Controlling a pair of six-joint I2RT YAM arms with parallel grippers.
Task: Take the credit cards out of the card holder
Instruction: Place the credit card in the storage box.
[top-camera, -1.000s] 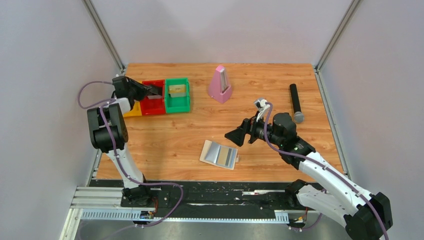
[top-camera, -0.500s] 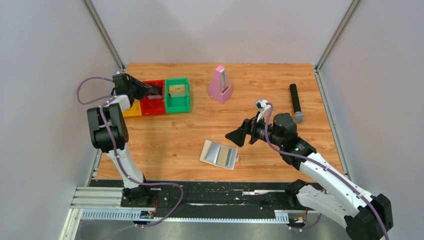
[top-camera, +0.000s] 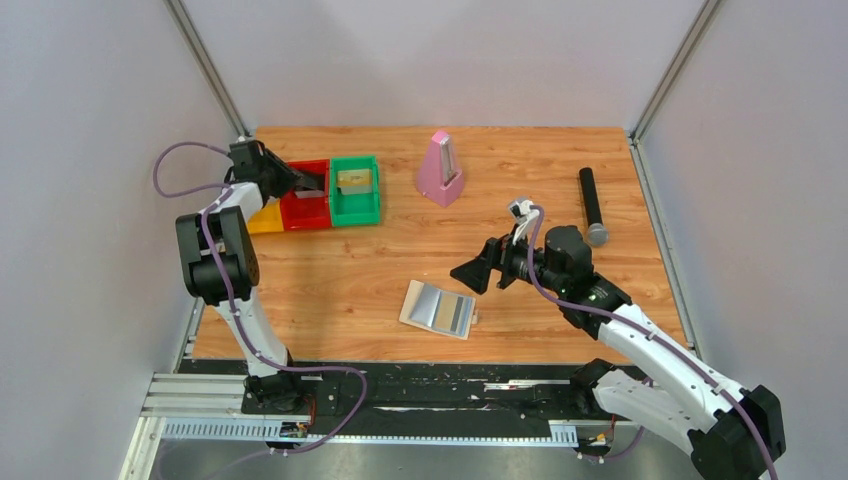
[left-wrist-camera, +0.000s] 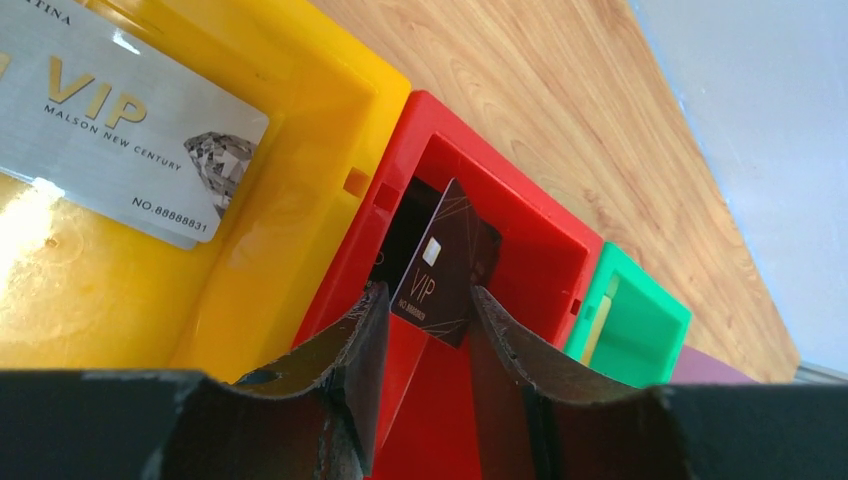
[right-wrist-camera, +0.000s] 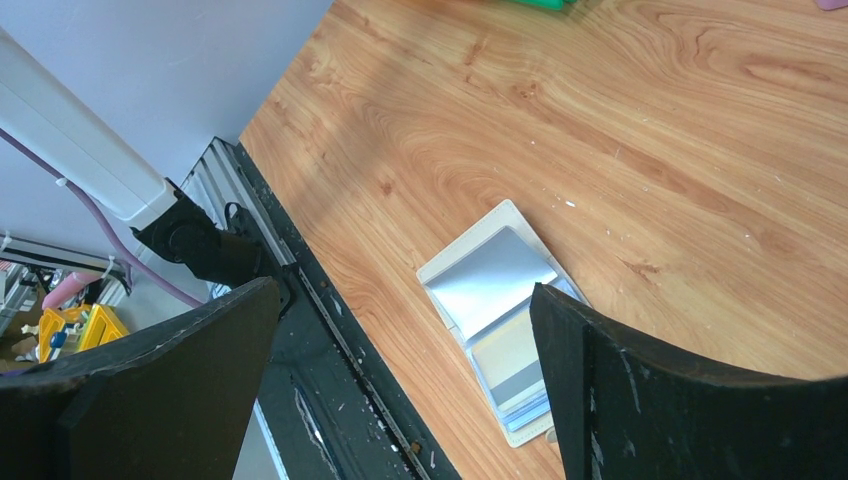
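The card holder lies spread open near the table's front edge, a yellow-gold card with a grey stripe in its right panel. In the right wrist view the card holder and that card lie below my right gripper. The right gripper hovers open roughly over the holder. My left gripper is over the red bin. A dark VIP card leans inside the red bin, just past the tips of the left gripper. Its jaws are apart and open.
A yellow bin holds a silver VIP card. A green bin holds a gold card. A pink metronome stands at the back and a black microphone lies at the right.
The left jaws have parted a little wider around the dark card, and the left wrist has drawn slightly back. The right arm has not moved.
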